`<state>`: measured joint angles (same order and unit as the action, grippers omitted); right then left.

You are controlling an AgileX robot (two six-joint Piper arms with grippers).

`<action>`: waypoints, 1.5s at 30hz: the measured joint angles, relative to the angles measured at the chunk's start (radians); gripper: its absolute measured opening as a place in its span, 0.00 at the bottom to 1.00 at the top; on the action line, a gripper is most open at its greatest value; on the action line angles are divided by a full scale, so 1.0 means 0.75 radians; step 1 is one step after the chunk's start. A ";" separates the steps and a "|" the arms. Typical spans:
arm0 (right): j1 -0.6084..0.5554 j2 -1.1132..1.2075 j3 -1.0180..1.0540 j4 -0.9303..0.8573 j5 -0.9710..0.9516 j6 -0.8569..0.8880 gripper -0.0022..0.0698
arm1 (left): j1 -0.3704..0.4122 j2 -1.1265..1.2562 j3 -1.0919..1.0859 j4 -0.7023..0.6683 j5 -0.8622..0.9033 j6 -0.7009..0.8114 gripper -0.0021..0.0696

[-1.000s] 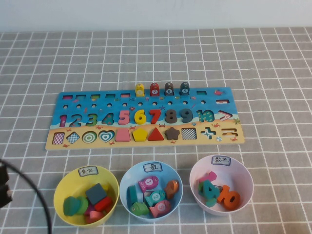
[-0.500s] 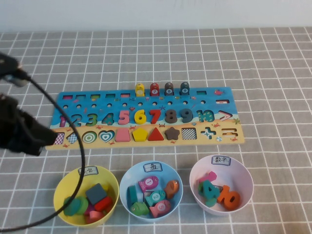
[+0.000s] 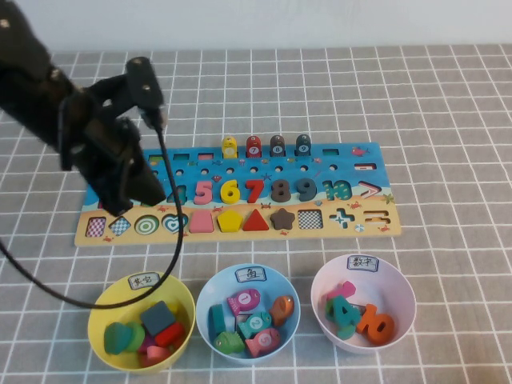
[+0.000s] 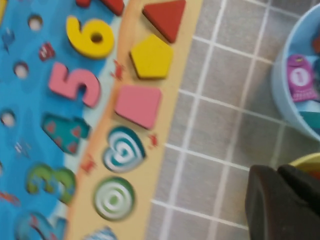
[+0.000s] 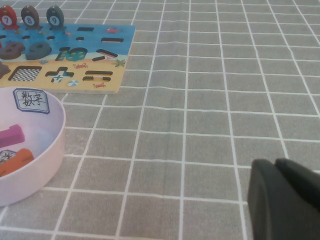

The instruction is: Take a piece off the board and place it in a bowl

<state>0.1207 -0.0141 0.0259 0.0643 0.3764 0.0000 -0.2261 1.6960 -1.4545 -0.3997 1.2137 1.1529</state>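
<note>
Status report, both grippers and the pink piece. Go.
Left gripper over the board's left end, nothing held. Right gripper parked off the board. Pink piece seated in its slot, unobstructed.

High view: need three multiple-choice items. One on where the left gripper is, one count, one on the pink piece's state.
1. Where is the left gripper?
A. over the left part of the long blue-and-tan wooden puzzle board
B. inside the yellow bowl
C. beside the pale pink bowl

2. How many peg figures stand on the board's top row?
A. two
B. four
C. six

3. The small flat pink wooden block is:
A. seated in its board slot
B. in a bowl
C. held in the air

1 A: it hangs over the low numbers.
2 B: yellow, red, brown and dark ones.
3 A: it lies beside the yellow pentagon.

The right gripper is over grey cloth right of the board.
</note>
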 joint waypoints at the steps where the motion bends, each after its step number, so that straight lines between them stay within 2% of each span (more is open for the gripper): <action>1: 0.000 0.000 0.000 0.000 0.000 0.000 0.01 | -0.012 0.034 -0.036 0.010 0.000 0.035 0.02; 8: 0.000 0.000 0.000 0.000 0.000 0.000 0.01 | -0.095 0.221 -0.194 0.153 0.000 0.153 0.02; 17: 0.000 0.000 0.000 0.000 0.000 0.000 0.01 | -0.199 0.414 -0.303 0.185 0.000 0.181 0.04; 20: 0.000 0.000 0.000 0.000 0.000 0.000 0.01 | -0.212 0.439 -0.305 0.209 0.000 0.181 0.14; 25: 0.000 0.000 0.000 0.000 0.000 0.000 0.01 | -0.212 0.466 -0.306 0.228 0.000 0.181 0.49; 27: 0.000 0.000 0.000 0.000 0.000 0.000 0.01 | -0.212 0.476 -0.309 0.228 0.000 0.181 0.56; 31: 0.000 0.000 0.000 0.000 0.000 0.000 0.01 | -0.212 0.498 -0.313 0.243 -0.033 0.181 0.60; 45: 0.000 0.000 0.000 0.000 0.000 0.000 0.01 | -0.212 0.531 -0.315 0.275 -0.189 0.192 0.61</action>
<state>0.1207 -0.0141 0.0259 0.0643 0.3764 0.0000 -0.3848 2.0945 -1.6907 -0.1938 1.0717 1.2966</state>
